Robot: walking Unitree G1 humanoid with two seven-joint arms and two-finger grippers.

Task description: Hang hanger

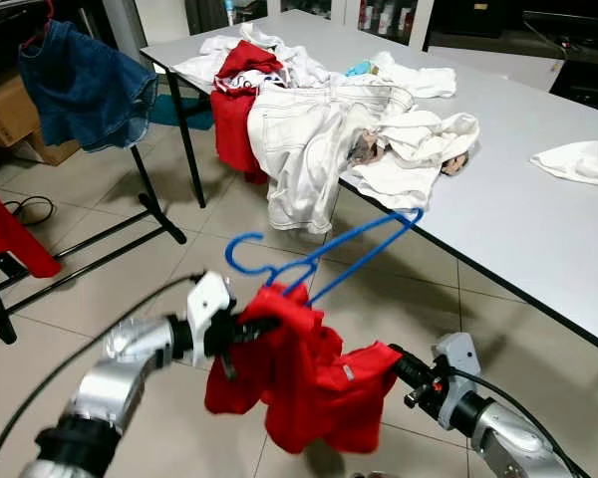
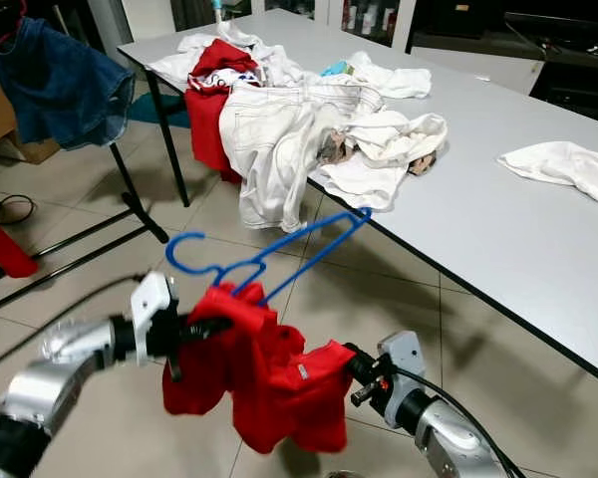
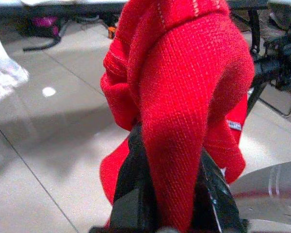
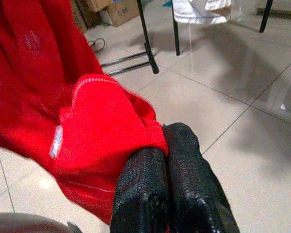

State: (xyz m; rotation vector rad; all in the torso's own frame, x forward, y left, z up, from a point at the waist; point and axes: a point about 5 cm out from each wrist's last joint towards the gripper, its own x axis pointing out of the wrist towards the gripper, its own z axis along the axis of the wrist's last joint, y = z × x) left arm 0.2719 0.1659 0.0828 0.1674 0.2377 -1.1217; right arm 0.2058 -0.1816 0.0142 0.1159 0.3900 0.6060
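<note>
- The blue hanger (image 1: 324,249) is held in the air above the tiled floor (image 1: 140,279), just in front of the counter's near edge, its hook toward the robot's left and its long arms slanting up toward the counter.
- A red garment (image 1: 304,383) is bunched over the hanger's lower part and droops below it between the two arms.
- The left gripper (image 1: 254,327) pinches a fold of the red garment near the hanger's neck; in the left wrist view the knit cloth is wedged between its black fingers (image 3: 131,194).
- The right gripper (image 1: 397,363) has its fingers (image 4: 145,189) pressed together on an edge of the same garment, on the robot's right side of it.
- The grey counter (image 1: 518,229) carries a heap of white clothes (image 1: 319,129), one white piece hanging over the edge, with a red item (image 1: 241,95) in the pile.
- A separate white cloth (image 1: 583,161) lies farther right on the counter.
- At far left a black rack (image 1: 145,194) holds a blue denim garment (image 1: 85,90); another red piece (image 1: 10,234) hangs nearby.
</note>
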